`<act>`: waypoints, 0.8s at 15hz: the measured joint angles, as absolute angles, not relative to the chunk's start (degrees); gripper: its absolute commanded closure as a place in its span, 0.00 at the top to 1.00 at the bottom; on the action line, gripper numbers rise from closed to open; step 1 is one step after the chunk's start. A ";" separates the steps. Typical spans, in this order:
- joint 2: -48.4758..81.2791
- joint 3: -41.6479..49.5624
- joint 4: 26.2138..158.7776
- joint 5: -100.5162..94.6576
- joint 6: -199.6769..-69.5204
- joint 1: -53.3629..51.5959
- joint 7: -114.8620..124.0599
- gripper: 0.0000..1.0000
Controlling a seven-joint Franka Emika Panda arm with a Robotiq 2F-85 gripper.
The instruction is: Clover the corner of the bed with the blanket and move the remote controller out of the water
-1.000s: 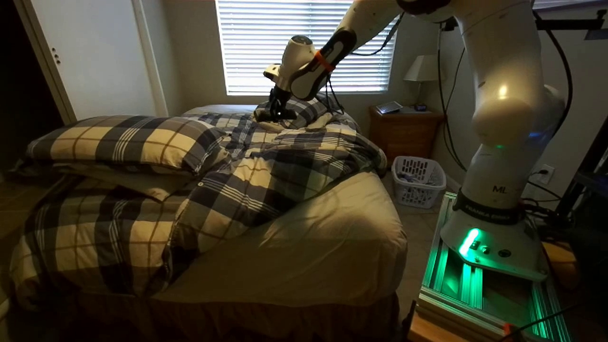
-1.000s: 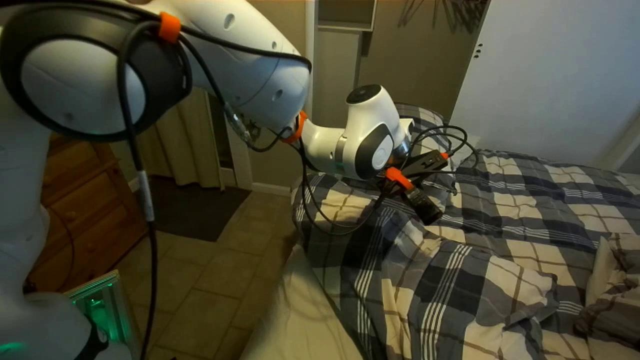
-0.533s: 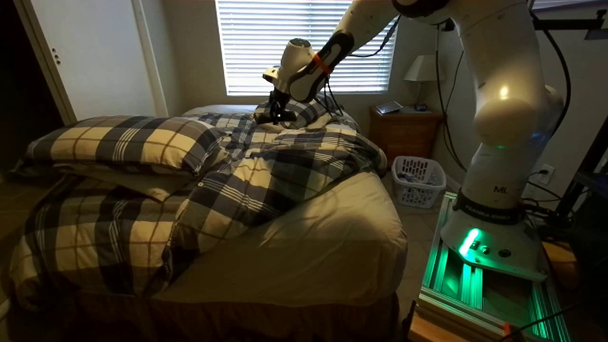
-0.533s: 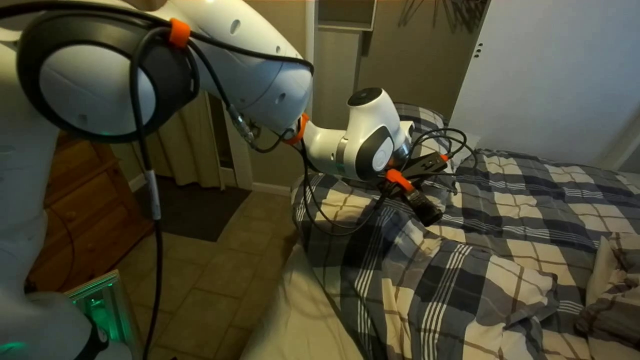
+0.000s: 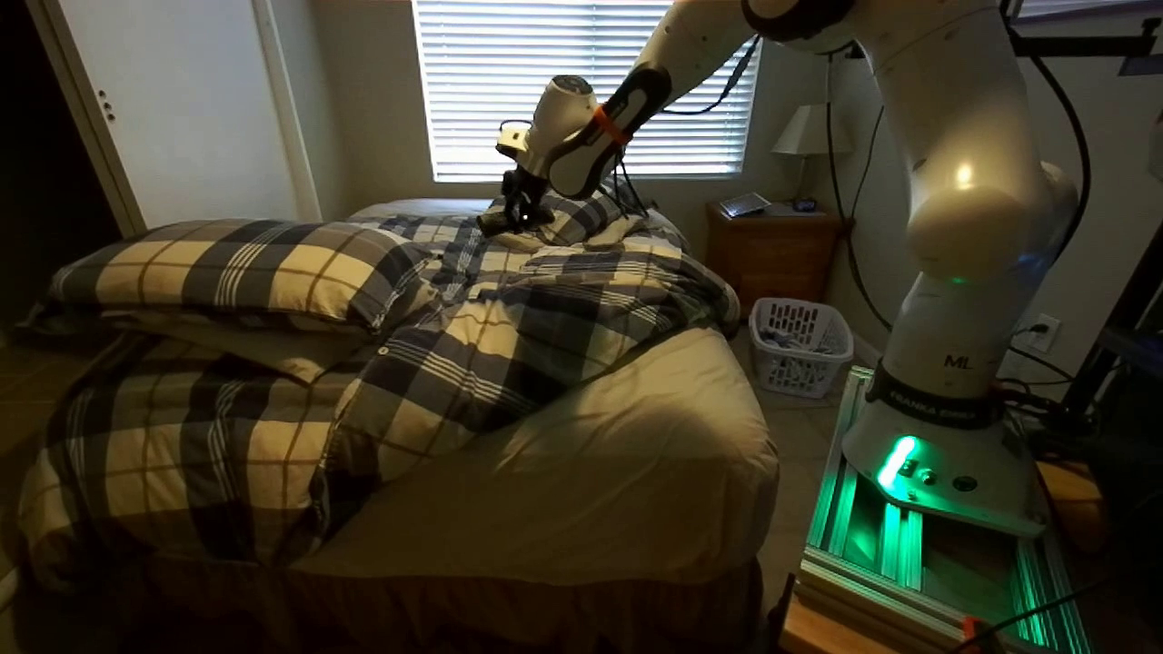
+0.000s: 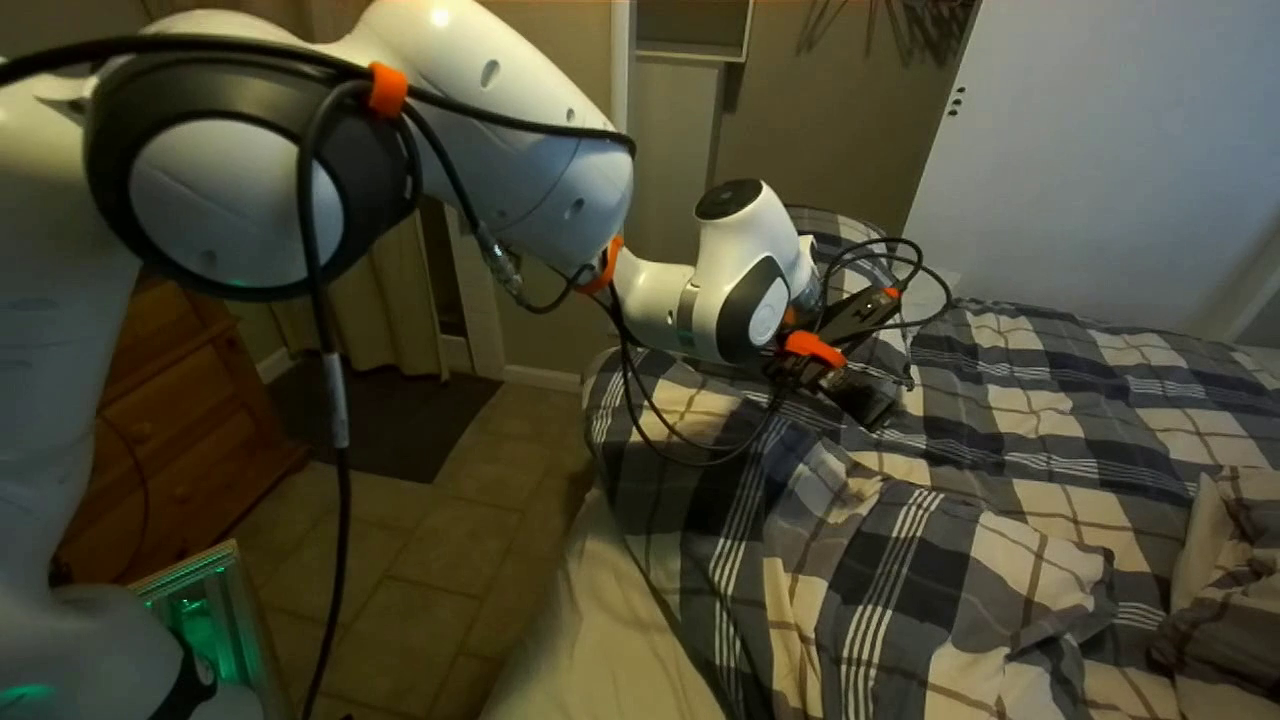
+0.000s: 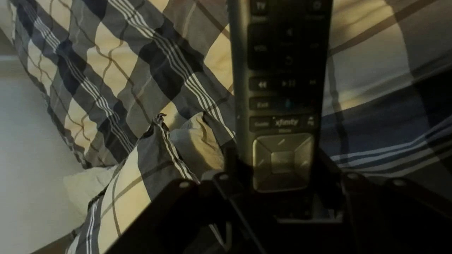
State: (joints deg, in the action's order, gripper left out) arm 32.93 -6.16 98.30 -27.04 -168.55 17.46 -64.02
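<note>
Pinching the remote controller [image 7: 282, 88] side to side, the end effector [image 7: 279, 169] has just edged left in an exterior view — turning it a little — above the far part of the blanket [image 5: 545, 336]. The small shift suggests careful placing; whether it touches the blanket cannot be told. The blanket has not moved, and the near right corner of the bed [image 5: 709, 472] lies bare, so covering it seems still to do.
</note>
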 measured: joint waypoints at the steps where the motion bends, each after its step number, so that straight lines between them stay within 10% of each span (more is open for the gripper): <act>1: 33.72 -7.24 97.33 -27.04 -168.83 18.13 -66.90 0.28; 7: 40.14 -16.71 90.57 -26.84 -169.03 23.85 -80.91 0.28; 8: 41.29 -18.37 89.66 -26.77 -168.93 24.91 -82.58 0.74; 12: 46.07 -23.38 85.32 -26.72 -168.36 28.10 -87.73 0.99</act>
